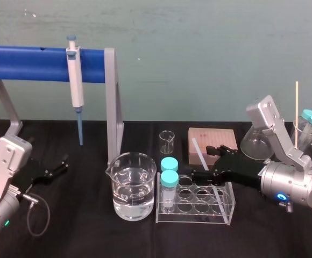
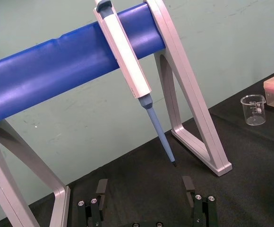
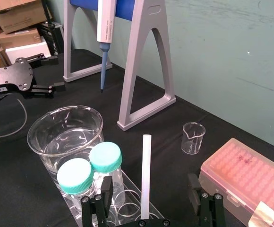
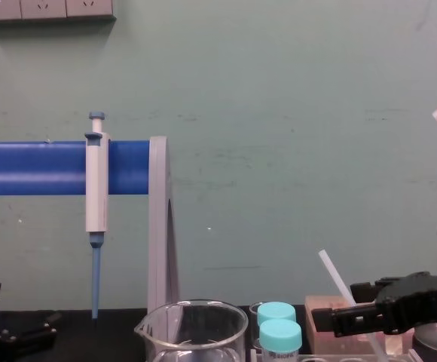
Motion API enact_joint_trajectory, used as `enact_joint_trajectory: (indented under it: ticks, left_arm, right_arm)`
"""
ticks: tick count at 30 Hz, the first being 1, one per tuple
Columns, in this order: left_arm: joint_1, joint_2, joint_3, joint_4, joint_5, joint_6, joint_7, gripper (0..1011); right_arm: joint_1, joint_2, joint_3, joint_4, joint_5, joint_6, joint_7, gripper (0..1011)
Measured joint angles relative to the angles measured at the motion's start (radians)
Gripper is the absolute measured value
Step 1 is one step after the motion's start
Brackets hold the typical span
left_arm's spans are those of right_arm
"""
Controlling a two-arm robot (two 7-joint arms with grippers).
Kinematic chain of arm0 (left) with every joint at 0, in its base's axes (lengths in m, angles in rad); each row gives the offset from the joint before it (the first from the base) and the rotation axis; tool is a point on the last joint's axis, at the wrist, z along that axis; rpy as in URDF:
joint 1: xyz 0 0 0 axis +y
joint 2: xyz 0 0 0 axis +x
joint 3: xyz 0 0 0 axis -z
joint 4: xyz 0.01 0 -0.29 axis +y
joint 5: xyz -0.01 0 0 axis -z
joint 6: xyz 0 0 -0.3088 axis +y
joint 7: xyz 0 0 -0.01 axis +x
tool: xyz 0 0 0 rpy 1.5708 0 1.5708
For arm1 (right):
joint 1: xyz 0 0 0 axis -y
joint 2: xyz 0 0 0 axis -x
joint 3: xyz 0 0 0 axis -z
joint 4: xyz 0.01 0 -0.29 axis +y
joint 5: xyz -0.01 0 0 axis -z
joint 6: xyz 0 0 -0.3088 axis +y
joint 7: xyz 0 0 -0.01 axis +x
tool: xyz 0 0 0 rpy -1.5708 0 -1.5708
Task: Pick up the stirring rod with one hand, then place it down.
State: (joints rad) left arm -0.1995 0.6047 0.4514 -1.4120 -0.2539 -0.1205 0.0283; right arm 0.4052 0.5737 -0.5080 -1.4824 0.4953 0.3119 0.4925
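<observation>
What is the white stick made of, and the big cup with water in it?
The stirring rod, between the right pincer's open fingers, looks like milky, half-see-through plastic or frosted glass; its dull surface leaves that open. The big beaker looks like clear glass, maybe clear plastic: shiny wall, water visible through it. The left pincer rests parked by the pipette stand.

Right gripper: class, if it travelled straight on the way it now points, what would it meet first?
Probably the teal-capped tubes in the rack, just ahead of the right gripper; depth is uncertain.
</observation>
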Motion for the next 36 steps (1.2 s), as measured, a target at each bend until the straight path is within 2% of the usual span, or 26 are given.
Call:
enact_joint_trajectory:
  ticks: [4, 7, 8, 14, 15, 17, 20, 22, 23, 29, 30, 31, 34, 36]
  left_arm:
    - [0.0, 0.0, 0.0, 0.0, 0.0, 0.0, 0.0, 1000]
    - [0.0, 0.0, 0.0, 0.0, 0.0, 0.0, 0.0, 1000]
    - [0.0, 0.0, 0.0, 0.0, 0.0, 0.0, 0.0, 1000]
    - [0.0, 0.0, 0.0, 0.0, 0.0, 0.0, 0.0, 1000]
    - [0.0, 0.0, 0.0, 0.0, 0.0, 0.0, 0.0, 1000]
    - [0.0, 0.0, 0.0, 0.0, 0.0, 0.0, 0.0, 1000]
    - [0.0, 0.0, 0.0, 0.0, 0.0, 0.0, 0.0, 1000]
    - [0.0, 0.0, 0.0, 0.0, 0.0, 0.0, 0.0, 1000]
    - [0.0, 0.0, 0.0, 0.0, 0.0, 0.0, 0.0, 1000]
    - [0.0, 0.0, 0.0, 0.0, 0.0, 0.0, 0.0, 1000]
    - [0.0, 0.0, 0.0, 0.0, 0.0, 0.0, 0.0, 1000]
    - [0.0, 0.0, 0.0, 0.0, 0.0, 0.0, 0.0, 1000]
    - [0.0, 0.0, 0.0, 0.0, 0.0, 0.0, 0.0, 1000]
    - [0.0, 0.0, 0.0, 0.0, 0.0, 0.0, 0.0, 1000]
  right_arm:
    - [0.0, 0.0, 0.001, 0.0, 0.001, 0.0, 0.0, 965]
    - [-0.001, 0.0, 0.001, 0.0, 0.002, 0.0, 0.0, 893]
    - [-0.001, -0.001, 0.001, 0.0, 0.003, 0.0, 0.0, 842]
    - [-0.001, -0.001, 0.001, 0.0, 0.004, 0.0, -0.001, 697]
    - [-0.001, -0.001, 0.002, 0.0, 0.004, 0.0, -0.001, 638]
    - [-0.001, -0.001, 0.002, 0.0, 0.004, -0.001, -0.001, 595]
    - [-0.001, -0.001, 0.002, 0.0, 0.005, -0.001, -0.001, 479]
    - [-0.001, -0.001, 0.002, 0.0, 0.005, -0.001, -0.001, 451]
    - [-0.001, -0.001, 0.002, 0.0, 0.005, -0.001, -0.001, 392]
    - [-0.001, -0.001, 0.002, 0.0, 0.005, -0.001, -0.001, 190]
    - [-0.001, -0.001, 0.002, 0.0, 0.005, -0.002, -0.001, 190]
    - [-0.001, -0.001, 0.002, 0.0, 0.005, -0.002, -0.001, 137]
    - [-0.001, -0.001, 0.002, 0.0, 0.005, -0.002, -0.001, 78]
    - [-0.001, -0.001, 0.002, 0.0, 0.005, -0.002, -0.001, 73]
